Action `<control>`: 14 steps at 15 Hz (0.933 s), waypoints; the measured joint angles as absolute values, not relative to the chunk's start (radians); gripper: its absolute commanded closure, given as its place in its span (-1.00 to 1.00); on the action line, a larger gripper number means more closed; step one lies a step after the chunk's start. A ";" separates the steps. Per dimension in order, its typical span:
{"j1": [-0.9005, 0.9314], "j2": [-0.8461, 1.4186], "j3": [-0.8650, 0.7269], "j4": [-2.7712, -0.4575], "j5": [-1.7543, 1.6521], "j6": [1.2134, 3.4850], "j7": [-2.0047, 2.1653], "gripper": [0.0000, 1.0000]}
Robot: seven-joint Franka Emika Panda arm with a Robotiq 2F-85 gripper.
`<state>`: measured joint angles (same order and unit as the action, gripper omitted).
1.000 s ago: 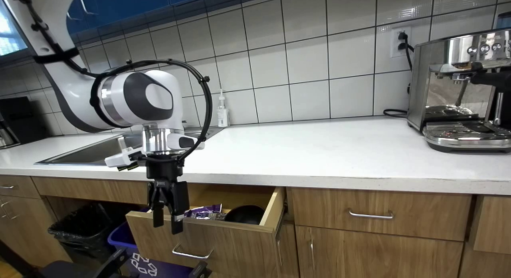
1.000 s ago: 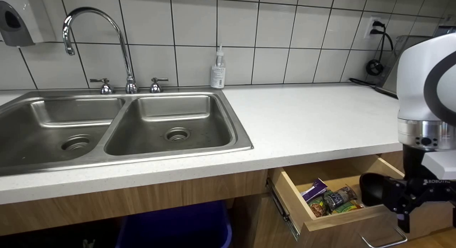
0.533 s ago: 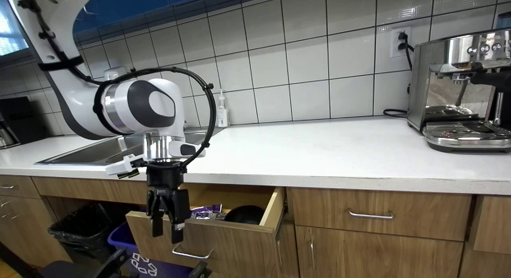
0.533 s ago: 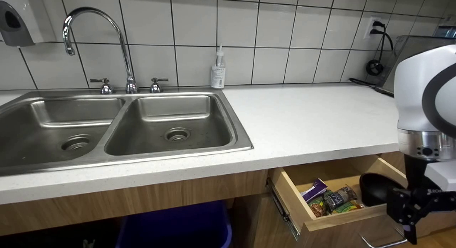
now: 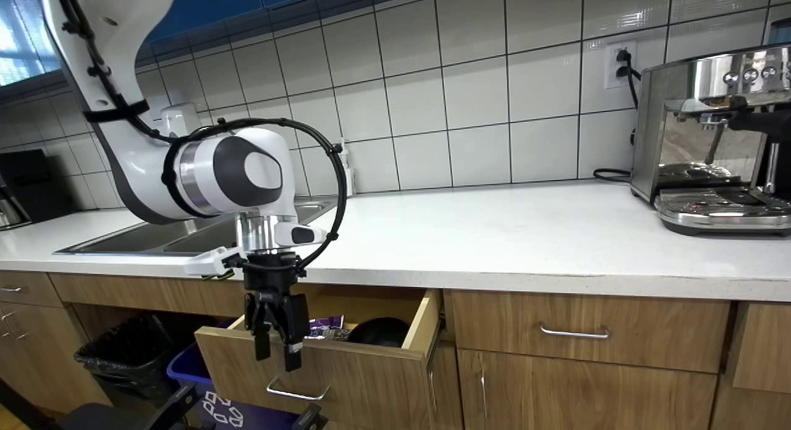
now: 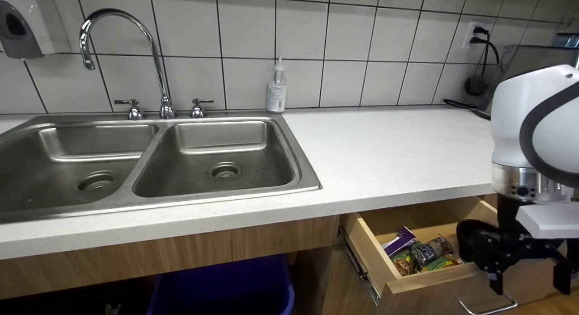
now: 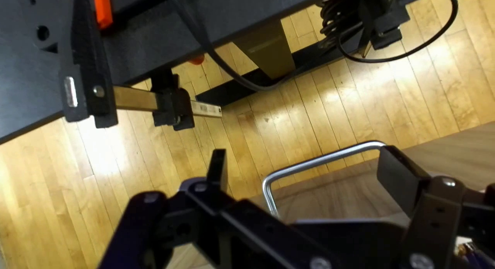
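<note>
A: We have the gripper [image 6: 529, 284] at the lower right of an exterior view; how does it stand?

B: Very wide, as we read it: its fingers [image 7: 400, 180] are spread well apart and have hold of nothing.

A: What do we find nearest to it?

B: The silver handle [image 7: 325, 160]. In the wrist view we see it below and right of center, running across the gap between the fingers, its right end hidden by one of them. Near the bottom in an exterior view, left of center, we see bare wood between the fingers and the handle [image 5: 298, 395].

A: And the drawer [image 5: 371, 383] that carries it?

B: Pulled out below the counter [image 6: 393, 143] in both exterior views. At the lower right in an exterior view we make out wrapped packets [image 6: 432, 251] and, just beside them, a black bowl [image 6: 468, 231] partly hidden by the gripper. The wrist view leaves us a blurred scrap of color at its lower right.

A: Farther out?

B: The wrist view gives us a bar clamp [image 7: 174, 103] by a dark table [image 7: 239, 14], upper left. In an exterior view we get an espresso machine [image 5: 717, 139] at the right edge; in an exterior view, the sink [image 6: 144, 165] at the left.
</note>
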<state>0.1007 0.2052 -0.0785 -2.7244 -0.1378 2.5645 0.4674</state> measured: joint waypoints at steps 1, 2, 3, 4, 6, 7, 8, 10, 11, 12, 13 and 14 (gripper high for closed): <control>0.102 0.216 -0.084 -2.718 -0.154 2.590 0.476 -1.00; 0.105 0.225 -0.091 -2.714 -0.173 2.605 0.482 -1.00; 0.108 0.229 -0.096 -2.712 -0.186 2.619 0.487 -1.00; 0.112 0.231 -0.101 -2.710 -0.198 2.633 0.493 -1.00; 0.121 0.238 -0.112 -2.702 -0.220 2.655 0.505 -1.00; 0.126 0.241 -0.119 -2.699 -0.231 2.666 0.510 -1.00; 0.131 0.244 -0.125 -2.696 -0.238 2.676 0.514 -1.00; 0.137 0.250 -0.135 -2.689 -0.246 2.697 0.516 -1.00; 0.141 0.254 -0.140 -2.686 -0.249 2.709 0.516 -1.00; 0.147 0.258 -0.147 -2.683 -0.256 2.722 0.517 -1.00; 0.153 0.263 -0.155 -2.679 -0.266 2.735 0.520 -1.00; 0.160 0.268 -0.163 -2.676 -0.273 2.750 0.521 -1.00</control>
